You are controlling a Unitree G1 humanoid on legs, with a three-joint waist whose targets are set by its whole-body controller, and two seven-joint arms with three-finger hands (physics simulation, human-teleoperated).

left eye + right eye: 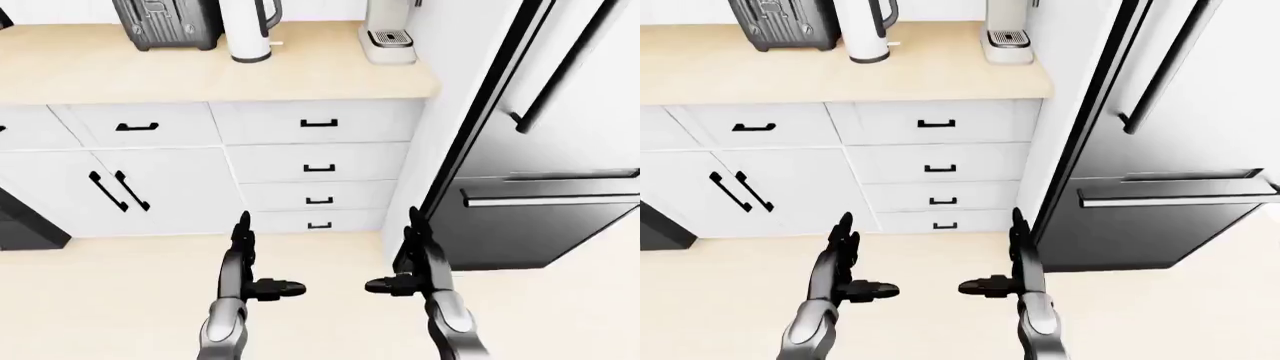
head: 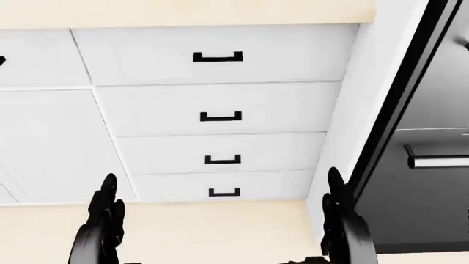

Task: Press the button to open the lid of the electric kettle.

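Counter (image 1: 60, 79), pale wood top, one: runs along the far wall and carries three appliances in a row.

Dark ribbed appliance (image 1: 167, 22), one: far left of the row, cut off by the top of the view; probably a toaster, not certain.

Electric kettle (image 1: 248, 31), white body with dark handle, one: the task's thing. It stands upright on the counter just right of the dark appliance, handle turned to the right. Its lid and button lie above the edge of both eye views, so whether the lid is up cannot be told. The kettle is well apart from both hands; the press is judged not yet begun.

Coffee machine (image 1: 388, 36), pale, one: right end of the counter, next to the fridge.

Cabinet fronts below: one double door with two slanted handles (image 1: 118, 190) on the left; one drawer stack (image 1: 319, 166) of four under the kettle, each with one black handle, plus one further drawer to its left.

Left hand (image 1: 244, 264), one: low over the floor, fingers spread apart, thumb turned inward, gripping nothing.

Right hand (image 1: 416, 259), one: mirrors it, fingers apart, empty; a carried posture suited to walking up.

Fridge (image 1: 560, 150), steel, one: far right, doors closed, with long bar handles
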